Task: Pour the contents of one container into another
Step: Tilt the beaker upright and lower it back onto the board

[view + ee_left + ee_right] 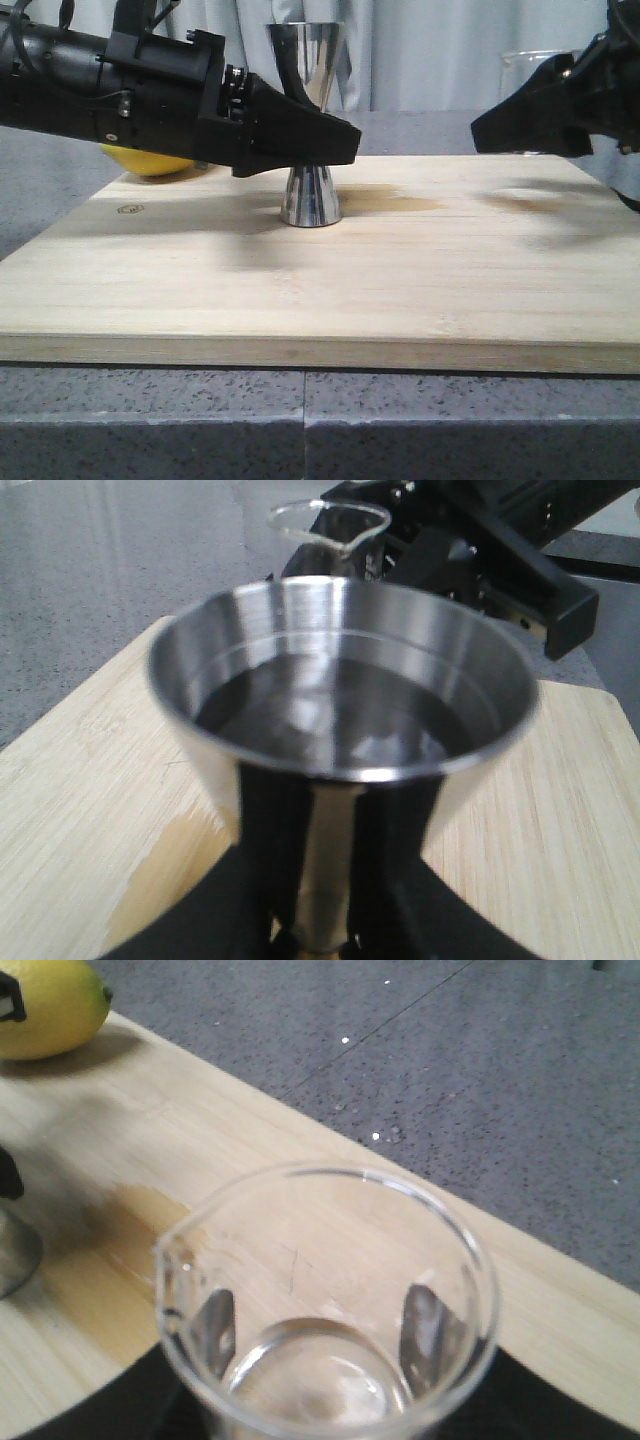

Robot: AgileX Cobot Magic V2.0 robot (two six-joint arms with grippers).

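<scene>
From the front I see my left gripper (335, 140) closed around the narrow waist of the tall hourglass-shaped jigger of mirror-polished steel (310, 195), which stands upright with its base on the pale bamboo board (300, 290), toward the board's far middle. In the left wrist view the jigger's upper cup (340, 705) holds dark-looking liquid below its rim. My right gripper (500, 128) hangs off the board's surface at the far right, gripping the small clear glass beaker (325, 1310); in the right wrist view its pads (215, 1330) press on either side of the glass wall, and the beaker sits upright with its pouring lip turned toward the jigger. The beaker is held well apart from the jigger. A brownish stain (400, 203) marks the board just beside the jigger's base. A yellow lemon (45, 1005) lies at the board's far left edge, behind my left arm.
</scene>
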